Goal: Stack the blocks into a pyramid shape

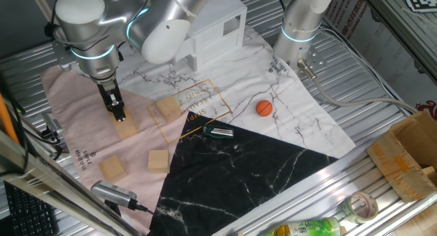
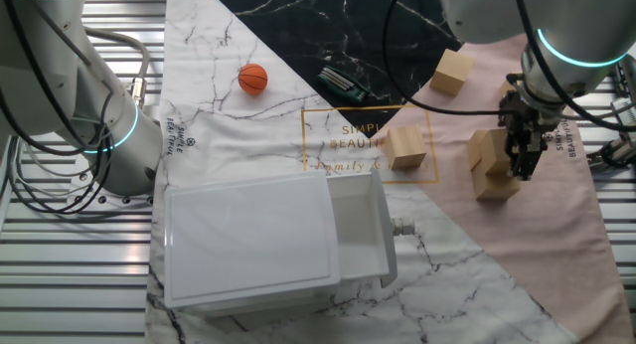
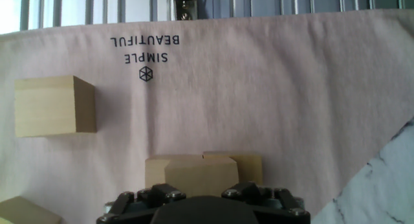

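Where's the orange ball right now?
The orange ball sits on the white marble part of the mat, right of the blocks, near the small dark tool.

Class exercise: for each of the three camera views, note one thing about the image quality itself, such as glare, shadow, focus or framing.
One fixed view: the arm's near housing is large and bright. The other fixed view: even, soft light, and the white house looks pale with little surface detail. Hand view: the end effector is a dark shape along the bottom edge, a bright patch washes out the top left corner, and the printed cloth reads sharply.
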`<state>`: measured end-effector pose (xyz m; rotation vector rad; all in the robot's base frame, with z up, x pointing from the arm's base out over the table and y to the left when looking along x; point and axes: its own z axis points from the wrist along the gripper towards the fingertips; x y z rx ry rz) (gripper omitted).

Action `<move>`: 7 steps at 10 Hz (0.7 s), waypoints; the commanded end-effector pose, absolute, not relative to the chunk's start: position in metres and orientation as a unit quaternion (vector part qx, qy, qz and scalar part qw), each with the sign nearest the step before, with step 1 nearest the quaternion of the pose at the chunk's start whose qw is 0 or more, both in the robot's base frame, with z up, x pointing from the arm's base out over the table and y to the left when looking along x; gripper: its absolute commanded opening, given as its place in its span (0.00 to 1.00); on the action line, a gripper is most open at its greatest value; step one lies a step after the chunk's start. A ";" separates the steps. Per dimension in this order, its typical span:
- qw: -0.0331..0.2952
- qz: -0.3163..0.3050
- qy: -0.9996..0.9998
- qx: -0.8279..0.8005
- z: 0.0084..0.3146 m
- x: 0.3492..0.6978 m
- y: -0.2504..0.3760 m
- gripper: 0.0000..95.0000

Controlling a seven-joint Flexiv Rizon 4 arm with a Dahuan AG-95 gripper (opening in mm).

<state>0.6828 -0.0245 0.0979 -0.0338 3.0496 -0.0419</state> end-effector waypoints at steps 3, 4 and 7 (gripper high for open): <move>0.049 -0.015 0.999 -0.018 0.107 0.674 -0.028 1.00; 0.049 -0.015 0.999 -0.018 0.112 0.669 -0.029 1.00; 0.047 -0.017 0.999 -0.010 0.123 0.655 -0.022 1.00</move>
